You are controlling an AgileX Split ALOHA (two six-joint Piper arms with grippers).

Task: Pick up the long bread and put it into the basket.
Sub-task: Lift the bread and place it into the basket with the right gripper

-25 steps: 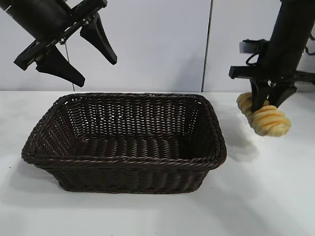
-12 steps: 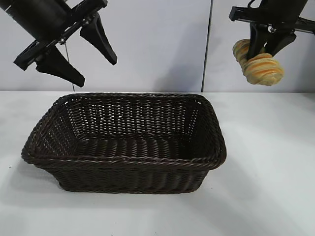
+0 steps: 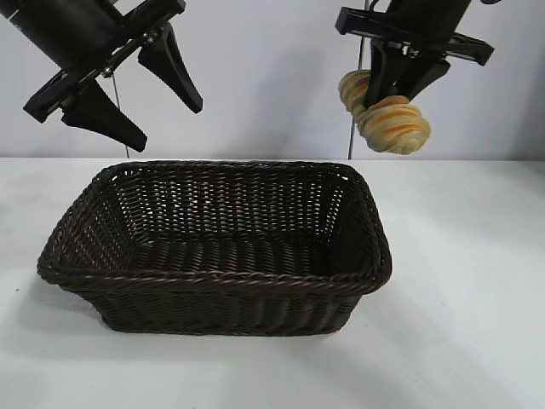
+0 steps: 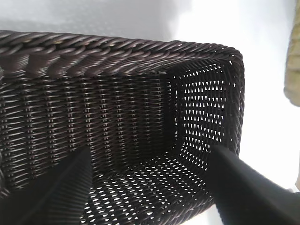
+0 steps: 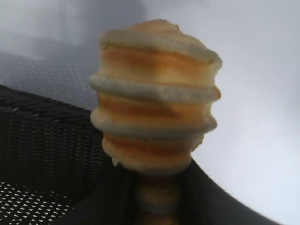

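The long bread (image 3: 387,115) hangs in the air, high above the table (image 3: 468,298), over the far right corner of the basket (image 3: 213,281) and a little to the right of it. It is tilted, with its near end lower and its far end partly hidden behind the fingers that hold it. Its orange-brown ridges run across the golden-tan body. In the right wrist view the long bread (image 5: 157,98) stands out past the two dark fingers, and the fingers press on its lower part from both sides.

The right gripper (image 3: 400,81) is closed around the middle of the loaf, so its fingers are only as far apart as the loaf is thick. The gripper points down from the right arm (image 3: 421,17), which comes in from the top of the scene, and the wrist is held about level.

The basket stands on the white table, left of the loaf and well below it. It is a dark brown woven wicker basket with sloping sides and a braided rim.

The left gripper (image 3: 128,89) is parked high above the far left part of the basket, tilted, with its two black fingers spread wide and nothing between them. From its wrist view I look down into the basket (image 4: 117,98) between these fingers.
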